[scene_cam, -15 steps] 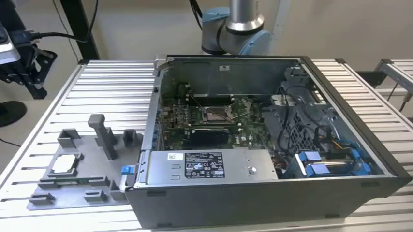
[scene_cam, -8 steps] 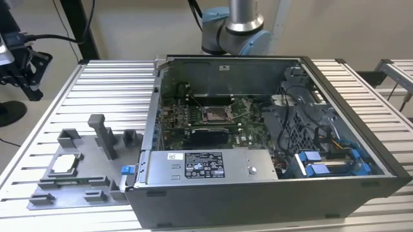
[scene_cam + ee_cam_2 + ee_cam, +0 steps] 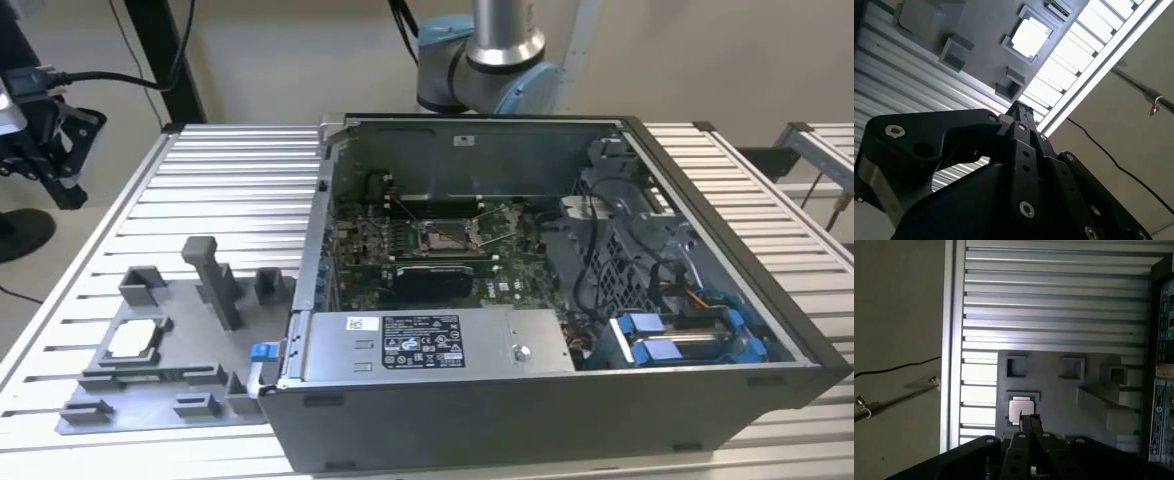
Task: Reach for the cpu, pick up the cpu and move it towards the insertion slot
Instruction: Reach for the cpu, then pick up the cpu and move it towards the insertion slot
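The cpu is a small silvery square chip lying flat in a pocket of the grey plastic fixture on the exterior view's left. It shows in both wrist views, in the first wrist view as the cpu and in the second as the cpu. My gripper hangs well above the fixture with its black fingers closed together and nothing between them. In the second wrist view the gripper is apart from the chip. The insertion slot sits on the green board inside the open computer case.
The open computer case stands on the ribbed metal table, with a white-labelled metal box at its front. A tall grey post rises from the fixture beside the case wall. The table's edge runs close to the fixture.
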Tool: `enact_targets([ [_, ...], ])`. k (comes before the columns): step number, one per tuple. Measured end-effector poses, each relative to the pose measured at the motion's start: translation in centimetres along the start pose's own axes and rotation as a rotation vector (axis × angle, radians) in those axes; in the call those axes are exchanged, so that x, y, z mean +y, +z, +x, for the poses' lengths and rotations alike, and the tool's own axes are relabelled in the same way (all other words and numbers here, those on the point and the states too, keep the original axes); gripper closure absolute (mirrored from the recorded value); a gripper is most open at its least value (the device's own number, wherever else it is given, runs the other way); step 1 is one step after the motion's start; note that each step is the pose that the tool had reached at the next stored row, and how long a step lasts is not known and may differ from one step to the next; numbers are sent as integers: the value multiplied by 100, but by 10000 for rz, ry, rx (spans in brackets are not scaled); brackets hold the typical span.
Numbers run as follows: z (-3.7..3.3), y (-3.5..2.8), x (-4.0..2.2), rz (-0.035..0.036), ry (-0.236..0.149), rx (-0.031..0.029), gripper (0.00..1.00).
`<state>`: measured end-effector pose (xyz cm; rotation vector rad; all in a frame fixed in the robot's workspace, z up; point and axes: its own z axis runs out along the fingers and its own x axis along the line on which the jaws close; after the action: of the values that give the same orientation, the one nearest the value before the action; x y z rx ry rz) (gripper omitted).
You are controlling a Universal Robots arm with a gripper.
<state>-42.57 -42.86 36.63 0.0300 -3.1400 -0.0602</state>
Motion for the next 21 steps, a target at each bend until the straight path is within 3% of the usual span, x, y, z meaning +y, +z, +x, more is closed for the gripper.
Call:
enact_targets([
  [2,0,0,0,0,0,0,100],
  [3,0,0,0,0,-1,0,0],
  [21,0,0,0,-1,0,1,0],
])
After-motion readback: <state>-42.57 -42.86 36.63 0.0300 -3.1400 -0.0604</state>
